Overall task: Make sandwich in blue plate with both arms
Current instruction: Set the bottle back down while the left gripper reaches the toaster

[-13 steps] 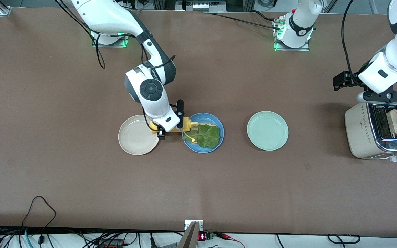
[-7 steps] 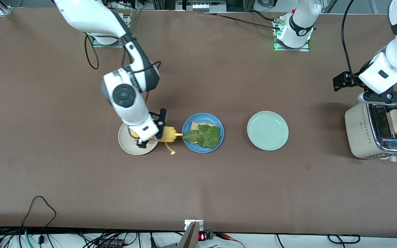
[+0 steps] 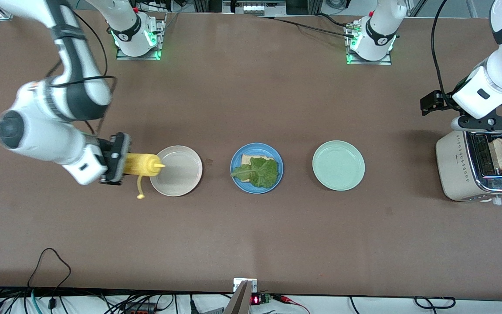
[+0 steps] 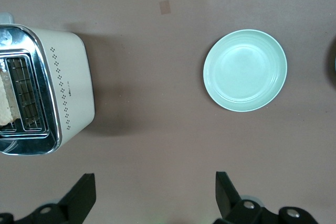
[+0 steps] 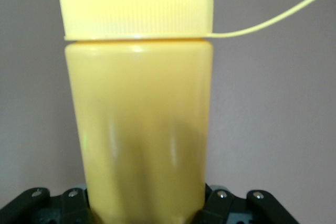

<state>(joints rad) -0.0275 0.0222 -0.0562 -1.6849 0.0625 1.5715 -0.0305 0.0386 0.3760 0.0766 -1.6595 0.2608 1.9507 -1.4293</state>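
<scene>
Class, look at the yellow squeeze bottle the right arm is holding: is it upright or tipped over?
Tipped. The yellow squeeze bottle lies sideways in the right end effector, its nozzle pointing over the cream plate, its cap strap dangling.

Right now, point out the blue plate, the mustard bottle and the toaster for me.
blue plate (image 3: 277,179): front view, on its bare rim beside the lettuce.
mustard bottle (image 3: 140,164): front view, on its yellow body, held in the right end effector.
toaster (image 3: 451,168): front view, on its cream side wall.

right gripper (image 3: 118,165) holds yellow squeeze bottle (image 3: 143,164) sideways beside cream plate (image 3: 177,171) | blue plate (image 3: 257,168): bread slice (image 3: 251,159) and lettuce (image 3: 257,172) | left gripper (image 3: 486,125) over toaster (image 3: 473,171), near mint plate (image 3: 338,165)
</scene>
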